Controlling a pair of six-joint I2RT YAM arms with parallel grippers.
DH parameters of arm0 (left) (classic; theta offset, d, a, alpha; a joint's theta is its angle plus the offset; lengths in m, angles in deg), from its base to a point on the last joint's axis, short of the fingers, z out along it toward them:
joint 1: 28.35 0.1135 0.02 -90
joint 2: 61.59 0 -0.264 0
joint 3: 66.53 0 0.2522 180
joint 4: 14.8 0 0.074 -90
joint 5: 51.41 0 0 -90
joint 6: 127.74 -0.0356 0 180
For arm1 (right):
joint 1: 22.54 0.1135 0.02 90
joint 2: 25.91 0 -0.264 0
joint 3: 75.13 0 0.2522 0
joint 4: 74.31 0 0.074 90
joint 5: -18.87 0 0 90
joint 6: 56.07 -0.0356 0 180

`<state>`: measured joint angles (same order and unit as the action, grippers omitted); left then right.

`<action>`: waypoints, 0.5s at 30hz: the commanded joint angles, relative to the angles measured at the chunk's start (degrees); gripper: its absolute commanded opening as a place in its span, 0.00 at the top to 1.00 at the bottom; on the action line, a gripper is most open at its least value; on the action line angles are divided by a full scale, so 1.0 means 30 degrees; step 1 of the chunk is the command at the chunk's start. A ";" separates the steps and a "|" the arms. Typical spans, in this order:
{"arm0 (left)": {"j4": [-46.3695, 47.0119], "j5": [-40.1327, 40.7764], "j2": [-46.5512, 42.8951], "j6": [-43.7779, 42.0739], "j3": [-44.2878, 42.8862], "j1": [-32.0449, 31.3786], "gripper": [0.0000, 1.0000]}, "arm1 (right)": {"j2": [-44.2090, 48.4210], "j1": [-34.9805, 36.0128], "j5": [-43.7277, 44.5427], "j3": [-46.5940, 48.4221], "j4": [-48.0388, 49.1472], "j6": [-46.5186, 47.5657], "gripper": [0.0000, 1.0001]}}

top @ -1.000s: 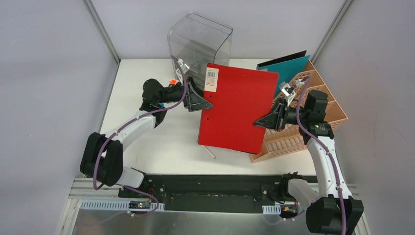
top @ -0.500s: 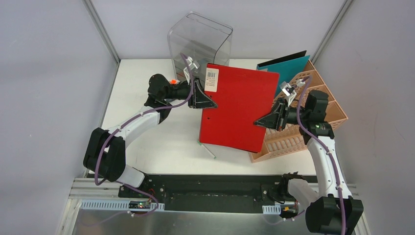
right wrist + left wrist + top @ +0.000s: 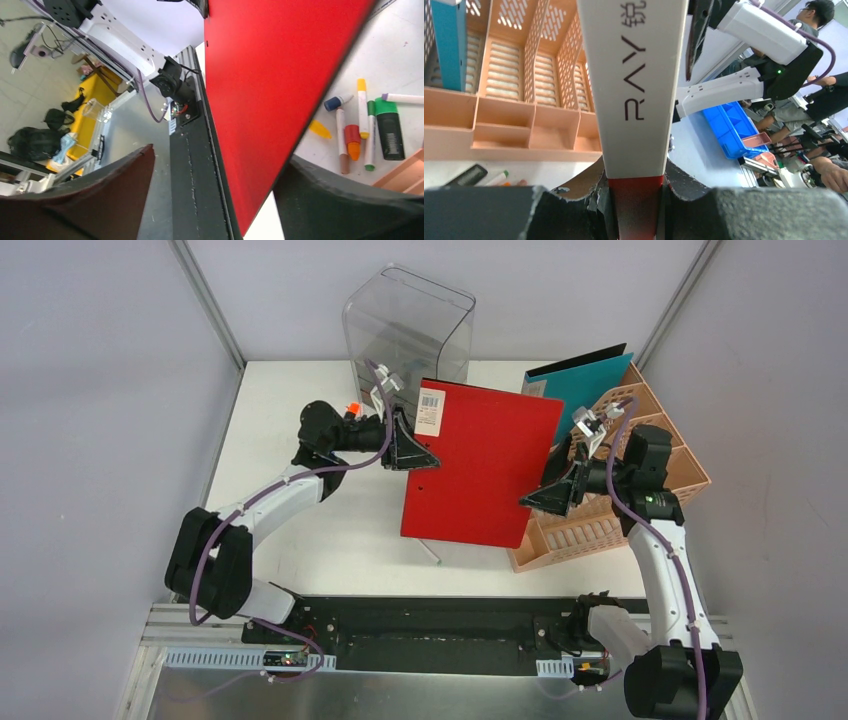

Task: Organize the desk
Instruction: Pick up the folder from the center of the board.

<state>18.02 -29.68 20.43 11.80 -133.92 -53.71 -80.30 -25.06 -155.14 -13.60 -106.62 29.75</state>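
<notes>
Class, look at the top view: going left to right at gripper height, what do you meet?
From the left: left gripper → red binder → right gripper → peach rack.

I'm seeing the red binder (image 3: 480, 465) covering the middle of the desk (image 3: 300, 420) from above, so only the tip of one pen (image 3: 431, 553) is showing under its lower edge. It's also hiding part of the teal binder (image 3: 590, 380). On the left wrist camera the spine lettering (image 3: 634, 75) is running off the top edge. I'm not making out whether the right gripper (image 3: 215, 200), its fingers standing wide apart, is touching the cover.
</notes>
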 commanded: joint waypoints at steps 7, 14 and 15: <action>0.2366 0.3214 -0.3627 -0.1028 0.3280 0.1183 1.00 | 0.0579 -0.0050 0.2199 0.1676 -0.2660 0.3072 0.01; 0.1732 0.5488 -0.6630 -0.3111 0.5290 0.1393 1.00 | 0.0775 -0.0364 0.4328 0.2021 -0.3565 0.3741 0.01; 0.1665 0.5763 -0.7008 -0.3320 0.5503 0.1394 1.00 | 0.0811 -0.0437 0.4667 0.2049 -0.3588 0.3743 0.01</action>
<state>19.42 -18.71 4.56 6.51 -118.90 -49.87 -79.43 -25.52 -145.63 -10.12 -116.17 38.21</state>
